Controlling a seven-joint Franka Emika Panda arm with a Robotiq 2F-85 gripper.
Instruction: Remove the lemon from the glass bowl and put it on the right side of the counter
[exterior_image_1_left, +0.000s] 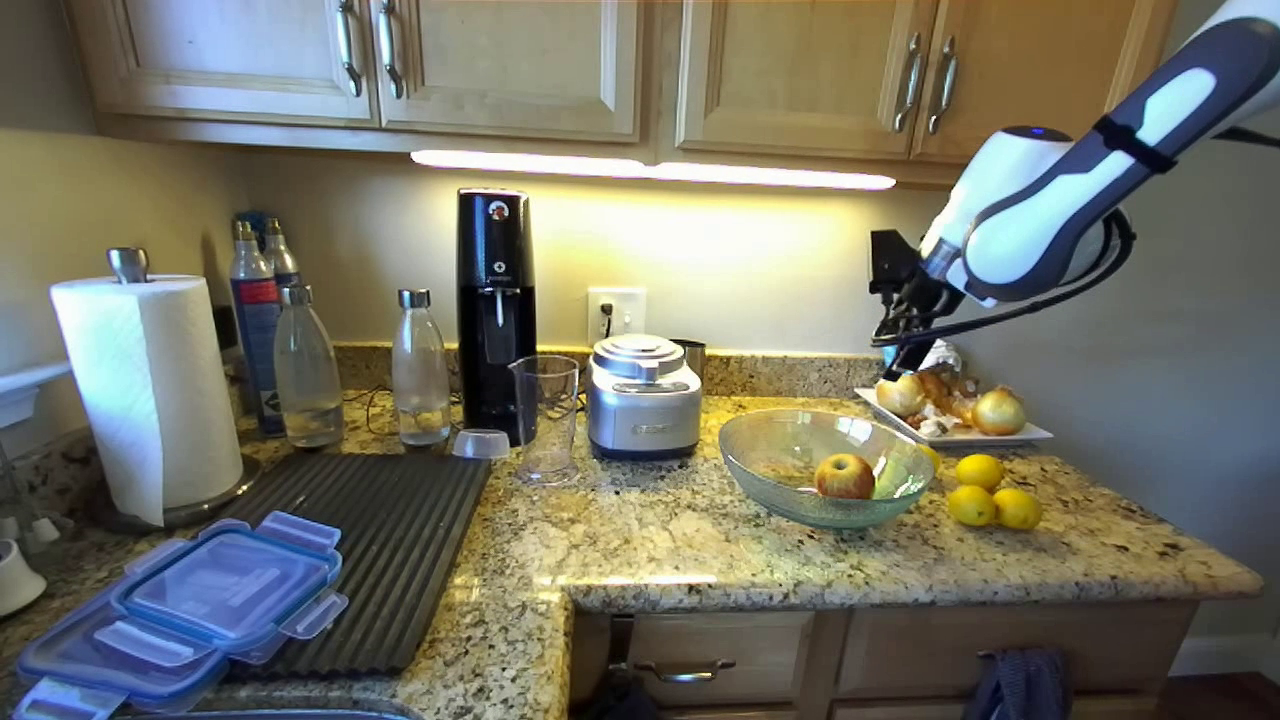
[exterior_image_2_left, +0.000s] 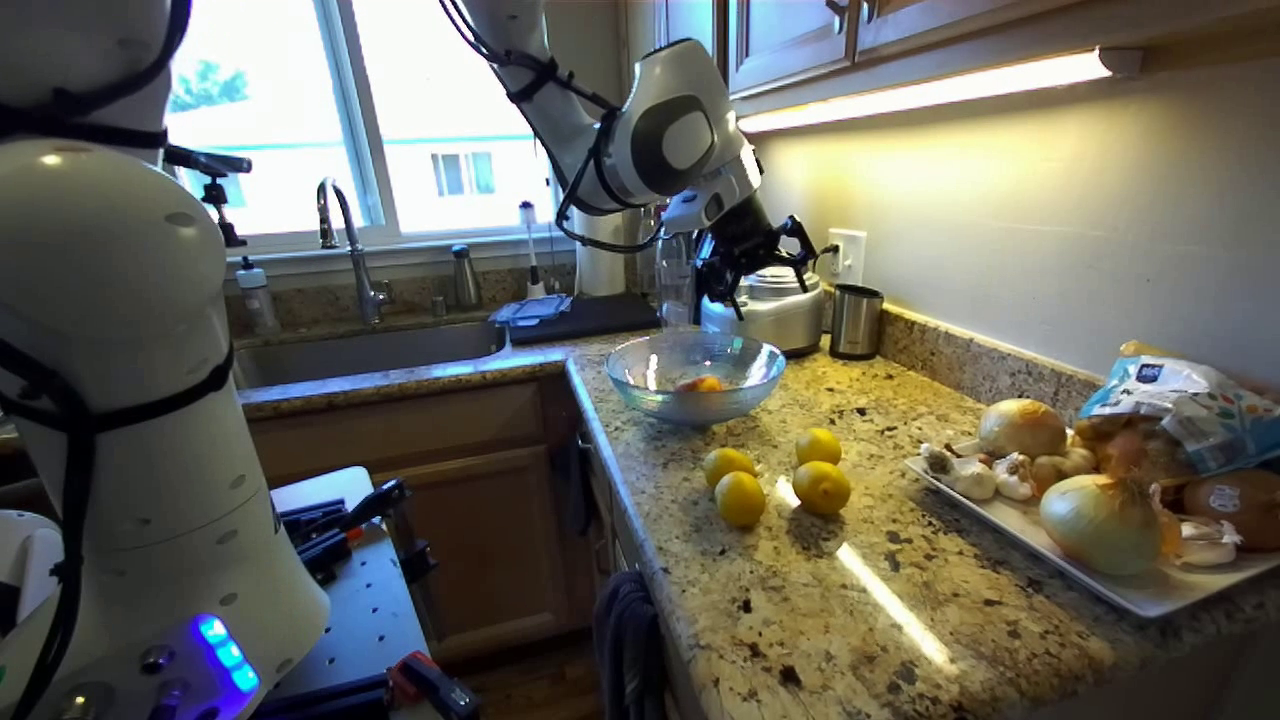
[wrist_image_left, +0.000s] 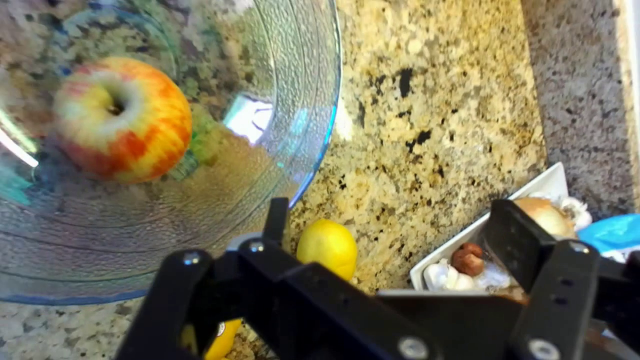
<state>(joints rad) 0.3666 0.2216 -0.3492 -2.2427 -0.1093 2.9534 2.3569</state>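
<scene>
Several yellow lemons lie on the granite counter (exterior_image_1_left: 1110, 545) (exterior_image_2_left: 900, 420) beside the bowl; several lemons show in both exterior views (exterior_image_1_left: 1018, 508) (exterior_image_2_left: 822, 487). In the wrist view a lemon (wrist_image_left: 327, 247) lies just outside the bowl's rim, near the left finger. The clear glass bowl (exterior_image_1_left: 775, 495) (exterior_image_2_left: 640, 390) (wrist_image_left: 225, 210) holds a reddish-yellow apple (exterior_image_1_left: 845, 477) (exterior_image_2_left: 700, 384) (wrist_image_left: 122, 120); all the lemons I see are outside it. My gripper (exterior_image_1_left: 893, 360) (exterior_image_2_left: 771, 300) (wrist_image_left: 397, 230) hangs above the counter near the bowl. Its fingers are spread wide with nothing between them.
A white plate (exterior_image_1_left: 1035, 435) (exterior_image_2_left: 1145, 600) (wrist_image_left: 555, 182) with onions and garlic stands near the wall. A steel cooker (exterior_image_1_left: 645, 415) (exterior_image_2_left: 760, 325) stands beside the bowl. A clear pitcher (exterior_image_1_left: 547, 420) and a dark ribbed mat (exterior_image_1_left: 390, 560) are farther along the counter.
</scene>
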